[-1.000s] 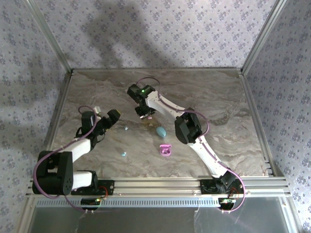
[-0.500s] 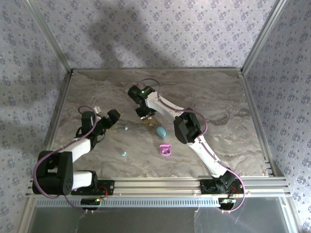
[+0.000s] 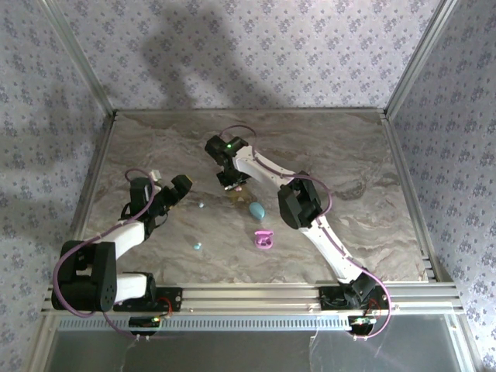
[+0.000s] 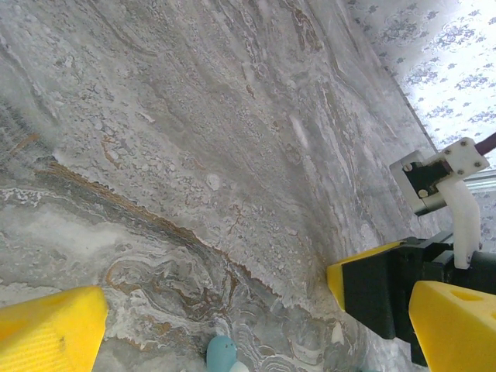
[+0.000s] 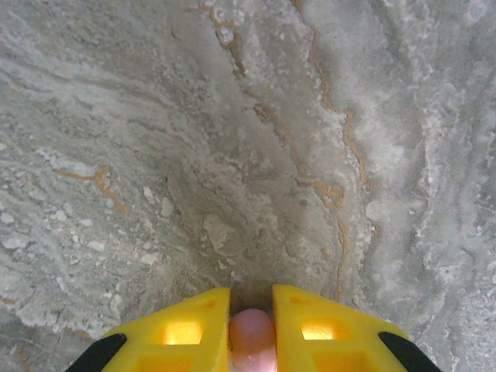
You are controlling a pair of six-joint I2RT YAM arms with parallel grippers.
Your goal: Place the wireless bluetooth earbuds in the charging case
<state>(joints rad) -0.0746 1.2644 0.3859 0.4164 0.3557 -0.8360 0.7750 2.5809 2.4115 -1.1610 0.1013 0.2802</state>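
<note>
The right gripper [image 5: 252, 301] is pinched onto a pale pink earbud [image 5: 252, 339], low over the marble table [image 3: 349, 155] near its middle. The left gripper [image 3: 180, 186] hangs wide open toward the left edge, a light blue earbud [image 3: 201, 205] lying near it.

I'm working in a robot test cell: a lab bench set-up dressed to look domestic. The two arms I drive, the left arm [image 3: 128, 231] and the right arm [image 3: 329, 244], are bolted to a slotted aluminium rail [image 3: 256, 296] along the near edge. Bare aluminium posts [image 3: 77, 58] rise at the corners and frame the space like a booth. The walls [image 3: 310, 54] are flat panels covered in lilac floral wallpaper. The tabletop [image 3: 349, 155] has a marble pattern, grey with brown veins. From my wrist cameras I see that same marbling up close.
</note>
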